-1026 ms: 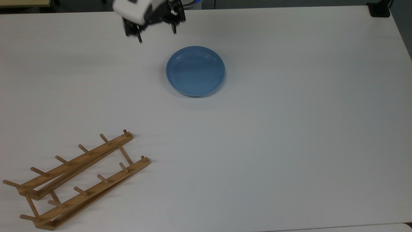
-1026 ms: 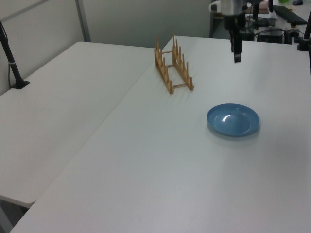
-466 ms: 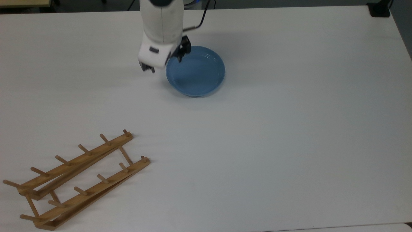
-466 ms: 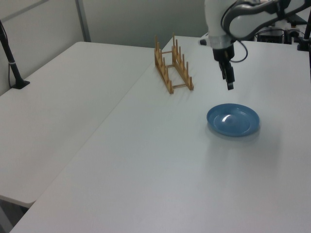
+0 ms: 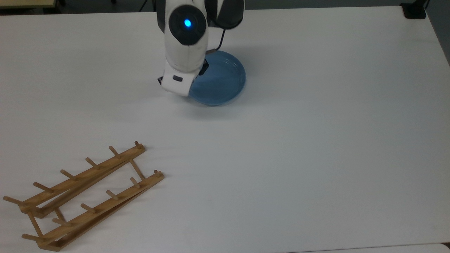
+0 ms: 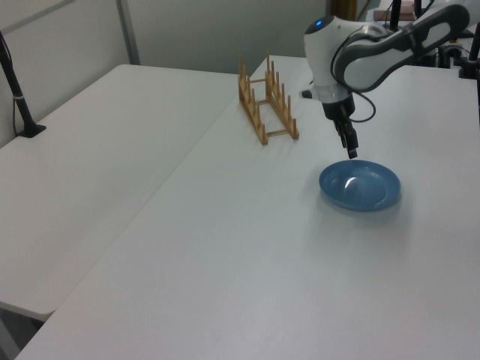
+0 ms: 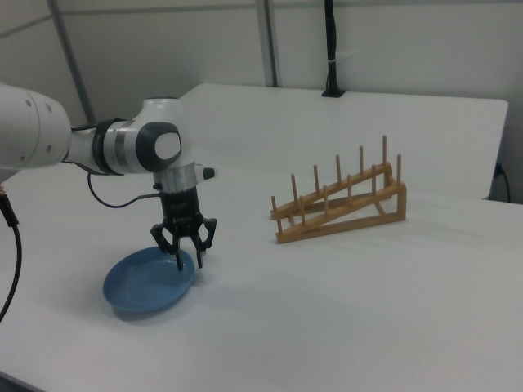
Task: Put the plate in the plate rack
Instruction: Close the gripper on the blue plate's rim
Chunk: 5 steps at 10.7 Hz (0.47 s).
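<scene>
I read the plate [image 7: 147,286] as glossy light-blue glazed ceramic or hard plastic, smooth, with a bright glare spot in the left view. Plate rack [image 5: 84,195] looks like light-brown bamboo-like wood, matt, round pegs. Table [image 5: 316,140] is smooth white laminate, matt with soft sheen. Arm [image 5: 184,45] shell is glossy white plastic; gripper [image 7: 189,260] is matt black.

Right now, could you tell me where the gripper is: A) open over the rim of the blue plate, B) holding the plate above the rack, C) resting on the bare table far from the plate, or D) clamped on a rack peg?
A: the gripper hangs open over the plate rim, well apart from the plate rack.
</scene>
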Each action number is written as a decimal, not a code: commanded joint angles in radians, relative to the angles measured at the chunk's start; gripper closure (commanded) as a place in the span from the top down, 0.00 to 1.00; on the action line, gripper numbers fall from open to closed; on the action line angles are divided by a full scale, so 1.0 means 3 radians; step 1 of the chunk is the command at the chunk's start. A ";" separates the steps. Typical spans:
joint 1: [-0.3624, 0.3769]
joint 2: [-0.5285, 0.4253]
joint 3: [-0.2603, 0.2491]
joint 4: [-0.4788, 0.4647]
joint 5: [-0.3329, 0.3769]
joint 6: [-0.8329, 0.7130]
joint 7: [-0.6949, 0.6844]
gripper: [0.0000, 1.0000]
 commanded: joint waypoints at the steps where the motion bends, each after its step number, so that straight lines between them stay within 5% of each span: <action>1: 0.0064 0.0084 -0.0022 -0.0006 -0.0090 0.0071 -0.0078 0.26; 5: 0.0105 0.0161 -0.0022 0.0005 -0.0111 0.0127 -0.0078 0.24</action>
